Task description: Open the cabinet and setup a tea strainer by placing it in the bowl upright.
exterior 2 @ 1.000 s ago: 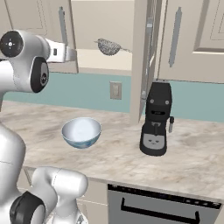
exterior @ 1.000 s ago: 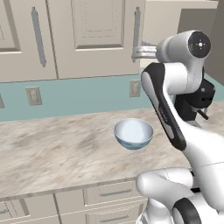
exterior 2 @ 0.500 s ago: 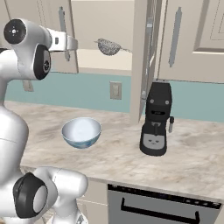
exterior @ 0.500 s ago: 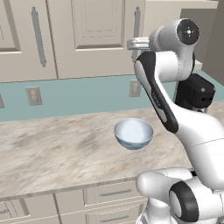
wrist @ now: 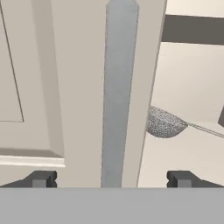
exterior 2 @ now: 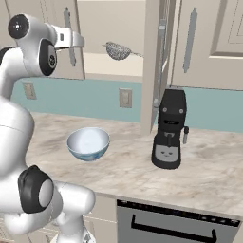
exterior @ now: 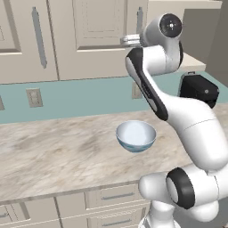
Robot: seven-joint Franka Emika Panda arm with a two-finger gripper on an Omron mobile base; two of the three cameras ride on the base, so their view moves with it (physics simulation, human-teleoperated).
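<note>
Reaching past the closed left door's grey handle (wrist: 117,94) into the open cabinet (exterior 2: 124,42) calls for shifting the gripper (wrist: 111,178), jaws wide apart and empty, sideways toward the tea strainer (wrist: 163,122) on the shelf, well above the bowl (exterior: 136,135).

2 base views flank the arm, sharing the bowl (exterior: 136,135); hand view faces the cabinet (wrist: 78,87) closely.

The marble counter (exterior 2: 118,161) carries the bowl (exterior 2: 88,144) and a black coffee machine (exterior 2: 169,129).
</note>
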